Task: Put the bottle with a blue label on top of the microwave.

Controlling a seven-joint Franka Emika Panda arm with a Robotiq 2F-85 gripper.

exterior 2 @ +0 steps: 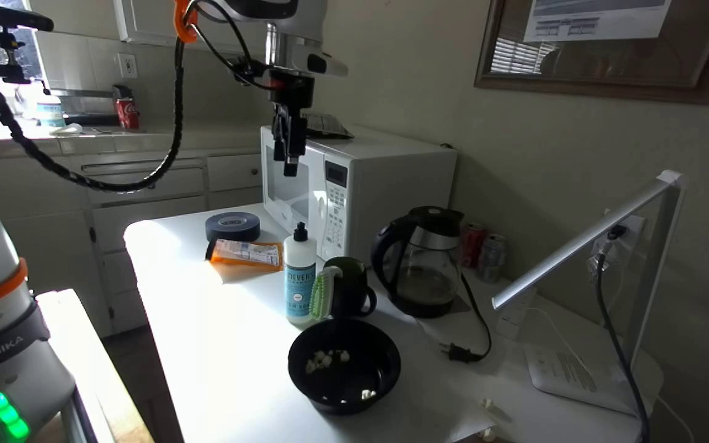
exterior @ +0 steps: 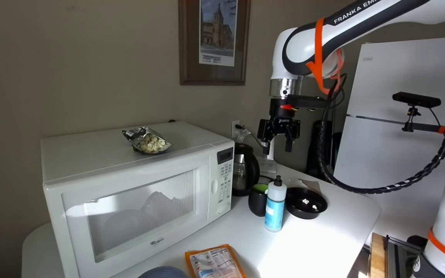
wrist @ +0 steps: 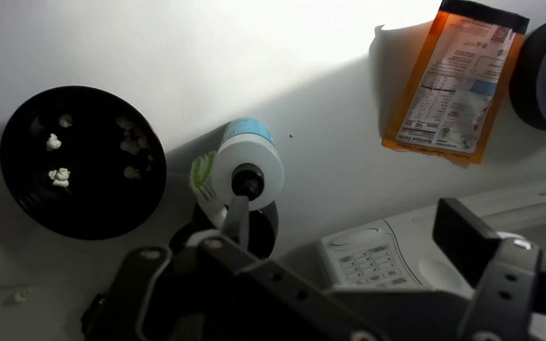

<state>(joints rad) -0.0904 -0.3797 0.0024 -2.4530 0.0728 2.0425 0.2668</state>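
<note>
The bottle with a blue label stands upright on the table; its cap is black. It also shows in an exterior view and from above in the wrist view. The white microwave stands beside it; its side shows in an exterior view and its control panel in the wrist view. My gripper is open and empty, above the bottle and apart from it; it also shows in an exterior view. In the wrist view the gripper has its left finger overlapping the bottle's cap edge.
An open popcorn bag lies on the microwave's top. A dark cup with a green brush stands against the bottle, near a black bowl and a kettle. An orange packet and tape roll lie in front of the microwave.
</note>
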